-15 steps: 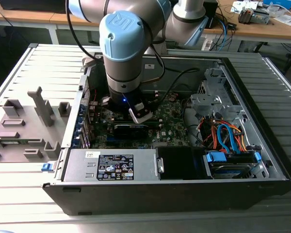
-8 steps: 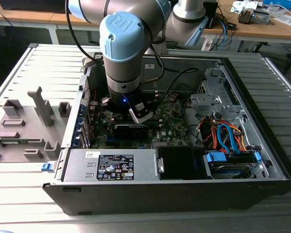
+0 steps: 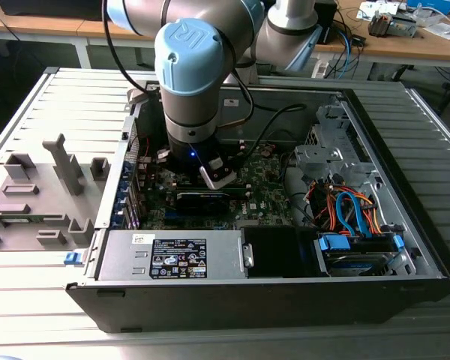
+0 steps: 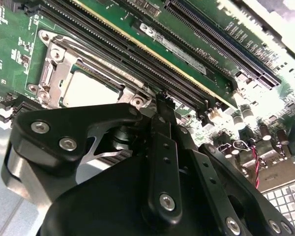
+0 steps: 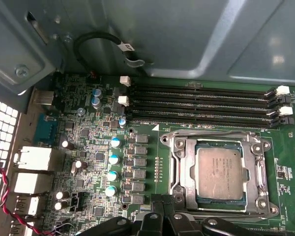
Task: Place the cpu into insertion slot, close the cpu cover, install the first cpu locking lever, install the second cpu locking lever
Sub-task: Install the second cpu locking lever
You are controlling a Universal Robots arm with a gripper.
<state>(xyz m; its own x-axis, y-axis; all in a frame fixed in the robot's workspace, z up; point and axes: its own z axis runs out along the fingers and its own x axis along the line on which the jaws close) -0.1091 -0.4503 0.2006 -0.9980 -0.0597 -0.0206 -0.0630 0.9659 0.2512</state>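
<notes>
— Where's the cpu [image 5: 220, 172] now?

— Already down in the insertion slot [image 5: 187, 172], silvery top up, flat. The cpu cover [image 5: 217, 139] looks folded down over it, its frame running round the chip's edges — going by the first wrist view.

— And the gripper [image 5: 162, 209]?

— Just beside the socket, low over the green motherboard [image 5: 88, 162]. In the first wrist view its black fingertips [image 5: 155, 201] sit at the socket's edge, on the side away from the memory slots [image 5: 201, 105]. There the cpu lies to the right of the tips and a little ahead, towards those slots.

— Holding anything?

— Nothing I can make out. The tips look drawn together, nearly touching, with no part between them.

— Levers?

— A thin metal rod [image 5: 211, 131] runs along the socket's memory-slot side; whether it's latched I can't tell. From the exterior view the arm [image 3: 191, 67] stands plumb over the board, inside the open computer case [image 3: 405, 225].
</notes>
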